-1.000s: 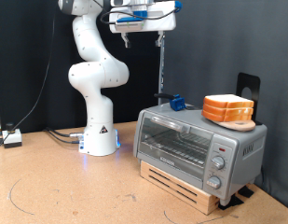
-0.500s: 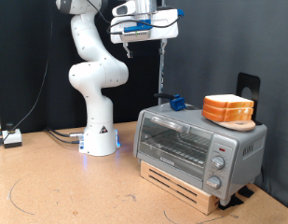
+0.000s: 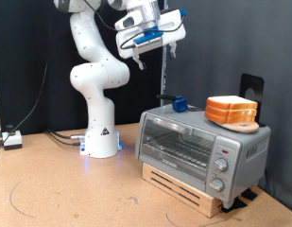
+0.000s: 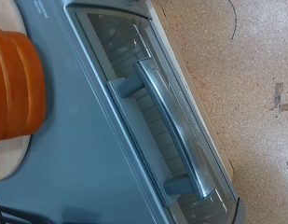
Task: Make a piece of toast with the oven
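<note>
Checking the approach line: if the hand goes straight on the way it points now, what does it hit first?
Probably the oven: the wrist view centres on its door handle. The hand hangs high above, tilted; depth is unclear.

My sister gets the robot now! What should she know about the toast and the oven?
Gripper: up high above the oven, holding nothing; open or shut is unclear.
Piece of toast: sits on a small board on the oven's roof, toward the exterior view's right.
Oven: door shut, handle untouched, wire rack bare.
Done: nothing that shows.
Left: door still shut, toast still outside.
</note>
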You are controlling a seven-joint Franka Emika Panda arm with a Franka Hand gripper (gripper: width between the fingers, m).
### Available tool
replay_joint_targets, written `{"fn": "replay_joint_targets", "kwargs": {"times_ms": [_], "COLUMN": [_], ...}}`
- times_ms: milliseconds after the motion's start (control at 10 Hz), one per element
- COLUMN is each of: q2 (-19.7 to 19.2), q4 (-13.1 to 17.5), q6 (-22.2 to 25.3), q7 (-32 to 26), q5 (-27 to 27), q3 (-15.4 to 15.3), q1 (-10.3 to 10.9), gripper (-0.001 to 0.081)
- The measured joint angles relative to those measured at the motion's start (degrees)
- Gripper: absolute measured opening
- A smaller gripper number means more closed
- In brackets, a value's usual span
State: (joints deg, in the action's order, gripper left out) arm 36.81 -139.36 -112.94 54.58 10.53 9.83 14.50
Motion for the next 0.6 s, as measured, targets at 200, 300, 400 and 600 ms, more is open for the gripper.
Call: {"fn": "replay_joint_targets", "kwargs": {"times_ms": [200, 300, 400, 600], "q2": [0.1, 0.1, -0.2, -1.4], "q4": [0.3, 0.8, 1.1, 0.8], "q6": [3.1, 7.2, 11.4, 14.0], "q7": [-3.2, -7.9, -11.3, -15.2], "q5": [2.5, 6.3, 8.3, 9.0], "q3": [1.0, 3.3, 5.6, 7.5], "q1": [0.8, 2.2, 3.3, 3.7], "gripper": [0.0809, 0.0809, 0.0809, 0.0809]}}
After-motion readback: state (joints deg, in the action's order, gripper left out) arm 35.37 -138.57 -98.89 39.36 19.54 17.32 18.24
